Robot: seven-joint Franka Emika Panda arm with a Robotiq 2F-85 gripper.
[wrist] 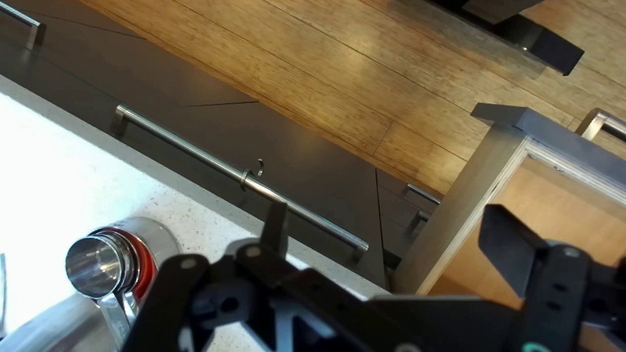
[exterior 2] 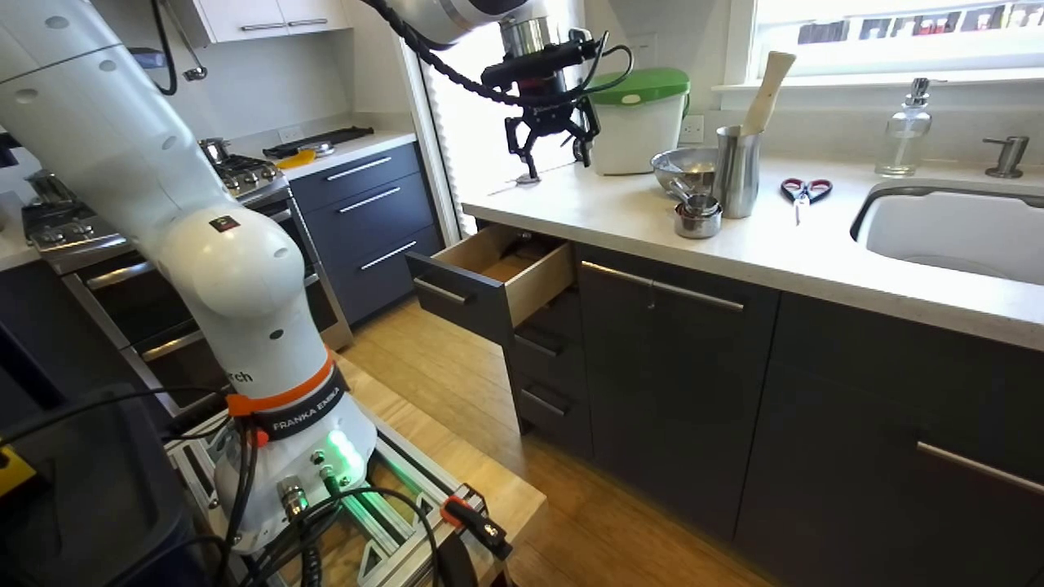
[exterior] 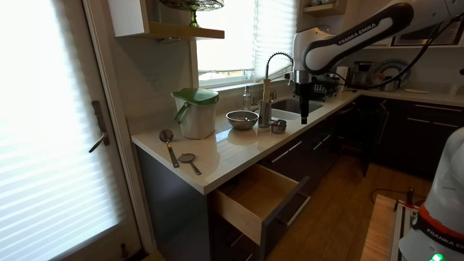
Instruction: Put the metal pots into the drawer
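Already, beneath the counter (exterior: 232,156), the drawer (exterior: 239,216) stands open, its load not yet in. The gripper (exterior 2: 559,165) hangs in midair, fingers spread, nothing between them. We worry about the bowl (exterior: 242,124) first, up on the counter: wide and smooth, it may slide free if only a sliver of rim is pinched, or knock the drawer's front if lowered off-centre. Just beside it stands the holder (exterior 2: 736,175), tall enough, we judge, to topple under a careless approach. The cup (exterior 2: 698,222), on the counter at the holder's foot, sits near the front edge; a finger landing short could push it over, and a grab by one handle (wrist: 113,318) could scatter its stack. Both exterior views give us bowl and cup; the wrist view lacks the bowl but has the cup, part of the holder and part of the drawer. Scissors (exterior 2: 804,196) show plainly in an exterior view alone. Only the wrist view looks straight down on the small cups (wrist: 95,266) nested inside, and on a red ring (wrist: 147,266) around them.
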